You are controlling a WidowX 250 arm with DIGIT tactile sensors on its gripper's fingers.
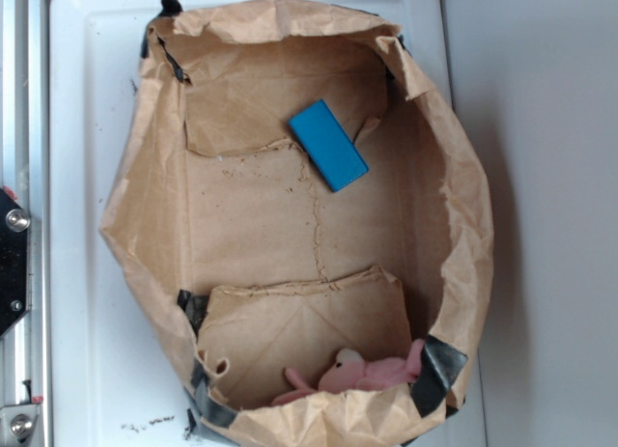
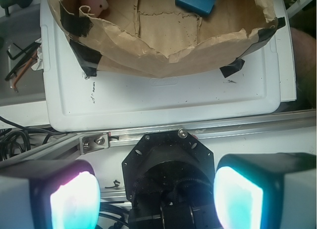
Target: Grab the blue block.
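The blue block (image 1: 328,145) is a flat bright blue rectangle lying on the floor of an open brown paper bag (image 1: 463,225), toward its far end. In the wrist view the blue block (image 2: 196,2) shows at the top edge, inside the bag (image 2: 163,61). My gripper (image 2: 156,199) is open, its two glowing pads wide apart with nothing between them. It hangs over the robot's black base and the metal rail, well outside the bag and far from the block. The gripper does not show in the exterior view.
A pink plush toy (image 1: 362,375) lies in the bag's near end, also seen as the pink plush toy (image 2: 94,2). The bag rests on a white tray (image 1: 87,128). A metal rail (image 2: 237,127) and black base mount (image 2: 168,160) sit below the gripper. Cables and tools (image 2: 20,56) lie at left.
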